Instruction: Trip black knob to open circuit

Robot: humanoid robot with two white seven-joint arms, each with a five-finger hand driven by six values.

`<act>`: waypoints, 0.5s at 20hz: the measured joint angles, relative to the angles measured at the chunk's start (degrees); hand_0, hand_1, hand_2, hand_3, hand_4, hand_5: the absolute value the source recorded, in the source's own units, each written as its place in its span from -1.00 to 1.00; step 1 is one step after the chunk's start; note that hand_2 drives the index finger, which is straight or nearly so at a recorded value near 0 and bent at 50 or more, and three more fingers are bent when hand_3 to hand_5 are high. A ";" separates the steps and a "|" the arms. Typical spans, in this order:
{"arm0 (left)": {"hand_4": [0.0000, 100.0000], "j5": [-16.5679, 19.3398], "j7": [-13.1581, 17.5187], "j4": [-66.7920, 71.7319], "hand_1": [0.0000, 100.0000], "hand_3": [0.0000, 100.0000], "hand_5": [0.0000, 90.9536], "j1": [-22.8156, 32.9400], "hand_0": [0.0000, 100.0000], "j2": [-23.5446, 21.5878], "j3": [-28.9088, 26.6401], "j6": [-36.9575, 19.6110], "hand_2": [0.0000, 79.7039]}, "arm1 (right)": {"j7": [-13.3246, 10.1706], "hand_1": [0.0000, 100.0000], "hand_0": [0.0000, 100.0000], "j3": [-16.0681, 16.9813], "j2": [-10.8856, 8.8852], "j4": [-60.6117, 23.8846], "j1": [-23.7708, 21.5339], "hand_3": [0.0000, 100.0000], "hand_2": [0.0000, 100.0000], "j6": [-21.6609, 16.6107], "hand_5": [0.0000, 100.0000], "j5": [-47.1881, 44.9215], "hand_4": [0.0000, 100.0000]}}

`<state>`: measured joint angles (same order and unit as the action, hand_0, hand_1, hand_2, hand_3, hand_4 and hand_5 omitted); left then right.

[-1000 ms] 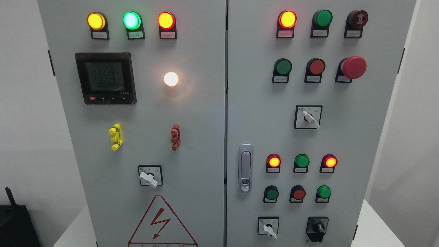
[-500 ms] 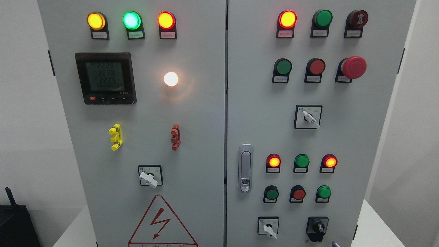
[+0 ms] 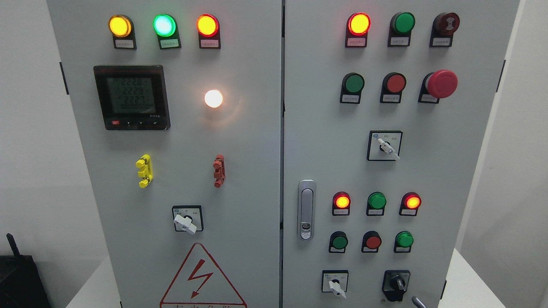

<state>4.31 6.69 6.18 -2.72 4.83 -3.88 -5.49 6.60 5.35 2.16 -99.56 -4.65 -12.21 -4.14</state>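
Observation:
The black knob (image 3: pixel 396 284) sits on a black square base at the bottom right of the grey cabinet's right door (image 3: pixel 432 179). Its handle stands roughly upright. A small grey tip of my right hand (image 3: pixel 418 302) pokes up from the bottom edge, just right of and below the knob, not touching it. The rest of that hand is out of frame. My left hand does not show.
A white selector switch (image 3: pixel 335 284) sits left of the knob. Above it are rows of green and red buttons and two lit red lamps (image 3: pixel 341 201). A door latch (image 3: pixel 306 209) and a red mushroom button (image 3: pixel 441 84) stick out from the door.
The grey tip of my right hand has risen a little at the bottom edge; one second ago it was not in view. The meter digits changed slightly.

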 measured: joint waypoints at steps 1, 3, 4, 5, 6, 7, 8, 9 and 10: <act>-1.00 0.00 0.00 0.00 -0.22 -1.00 -1.00 0.00 -0.76 0.00 0.00 0.00 -1.00 | 0.00 -0.69 -1.00 -0.09 0.00 0.02 0.05 1.00 -1.00 0.03 0.95 0.00 1.00; -1.00 0.00 0.00 0.00 -0.22 -1.00 -1.00 0.00 -0.76 0.00 0.00 0.00 -1.00 | 0.00 -0.69 -1.00 -0.22 0.01 0.10 0.20 1.00 -1.00 0.13 0.95 0.00 1.00; -1.00 0.00 0.00 0.00 -0.22 -1.00 -1.00 0.00 -0.76 0.00 0.00 0.00 -1.00 | 0.00 -0.69 -1.00 -0.30 0.01 0.14 0.25 1.00 -1.00 0.14 0.95 0.01 1.00; -1.00 0.00 0.00 0.00 -0.22 -1.00 -1.00 0.00 -0.76 0.00 0.00 0.00 -1.00 | 0.00 -0.69 -1.00 -0.34 0.01 0.20 0.31 1.00 -1.00 0.16 0.95 0.01 1.00; -1.00 0.00 0.00 0.00 -0.22 -1.00 -1.00 0.00 -0.76 0.00 0.00 0.00 -1.00 | 0.00 -0.69 -1.00 -0.41 0.00 0.25 0.37 1.00 -1.00 0.22 0.95 0.01 1.00; -1.00 0.00 0.00 0.00 -0.22 -1.00 -1.00 0.00 -0.76 0.00 0.00 0.00 -1.00 | 0.00 -0.69 -1.00 -0.44 0.00 0.32 0.44 1.00 -1.00 0.27 0.95 0.00 1.00; -1.00 -0.02 0.00 0.00 -0.22 -1.00 -1.00 0.00 -0.76 0.00 0.00 0.00 -1.00 | 0.00 -0.69 -1.00 -0.49 -0.01 0.42 0.51 1.00 -1.00 0.36 0.95 0.00 1.00; -1.00 -0.03 0.00 0.00 -0.22 -1.00 -1.00 0.00 -0.76 0.00 0.00 0.00 -1.00 | 0.00 -0.69 -1.00 -0.54 -0.01 0.53 0.58 1.00 -1.00 0.46 0.95 -0.01 1.00; -1.00 -0.03 0.00 0.00 -0.22 -1.00 -1.00 0.00 -0.76 0.00 0.00 0.00 -1.00 | 0.00 -0.69 -1.00 -0.56 -0.02 0.61 0.66 1.00 -1.00 0.46 0.95 -0.02 1.00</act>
<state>4.28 6.68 6.18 -2.72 4.84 -3.88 -5.49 6.61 4.79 2.15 -98.95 -4.00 -11.75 -4.16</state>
